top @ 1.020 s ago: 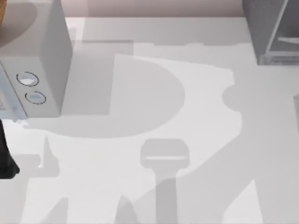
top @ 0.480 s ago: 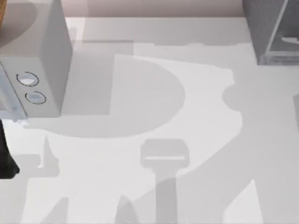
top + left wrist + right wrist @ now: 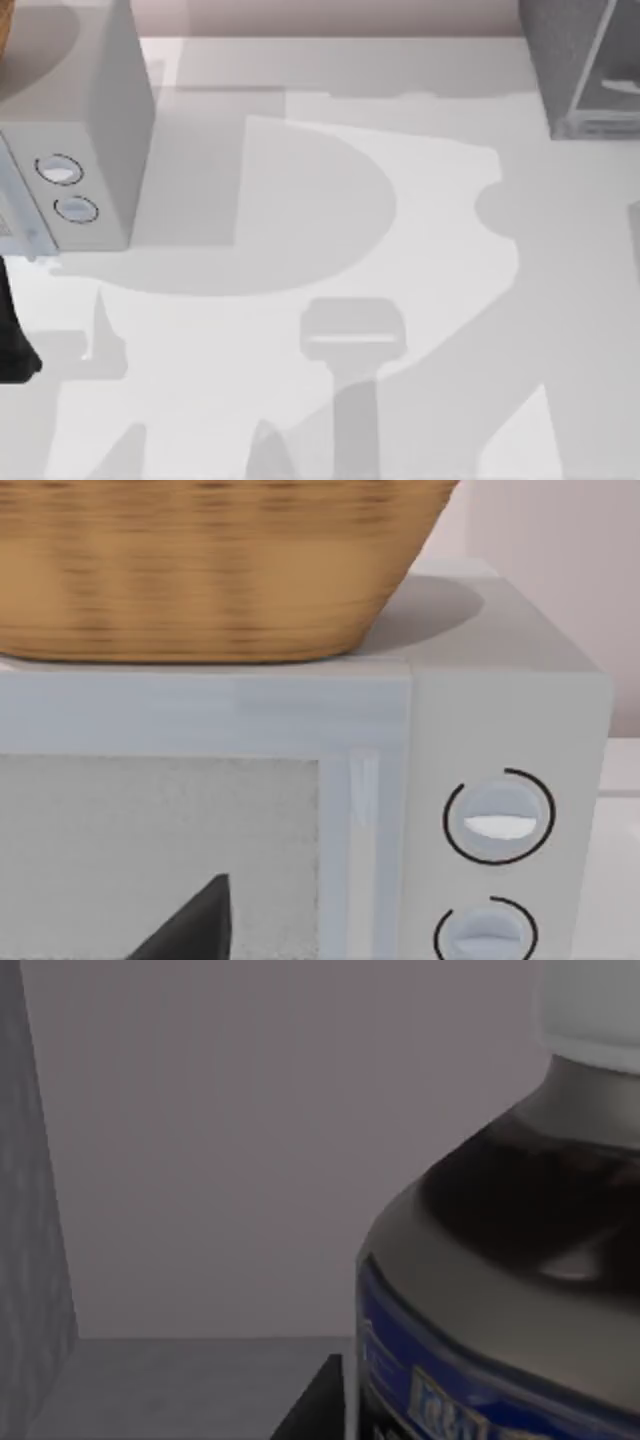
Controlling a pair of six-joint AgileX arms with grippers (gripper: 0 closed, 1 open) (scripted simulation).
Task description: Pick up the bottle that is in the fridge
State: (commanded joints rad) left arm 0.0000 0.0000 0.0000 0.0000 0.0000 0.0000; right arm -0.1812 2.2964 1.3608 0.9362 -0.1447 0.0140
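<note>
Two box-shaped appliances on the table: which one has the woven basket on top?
The lighter grey box with two round dials, at the table's left; the basket sits on its top. The dark grey fridge stands far right.

The bottle (image 3: 500, 1260) looks like glossy plastic – dark shoulders catching a highlight, a smooth white cap (image 3: 590, 1010) and a printed blue label band (image 3: 440, 1380). The fridge (image 3: 580, 60) has matt, faintly speckled grey walls. The microwave (image 3: 500, 710) is smooth pale grey with a grainy door panel – its dials (image 3: 498, 817) look shiny. The basket (image 3: 200, 570) is woven wicker; the table (image 3: 300, 400) is plain matt white
</note>
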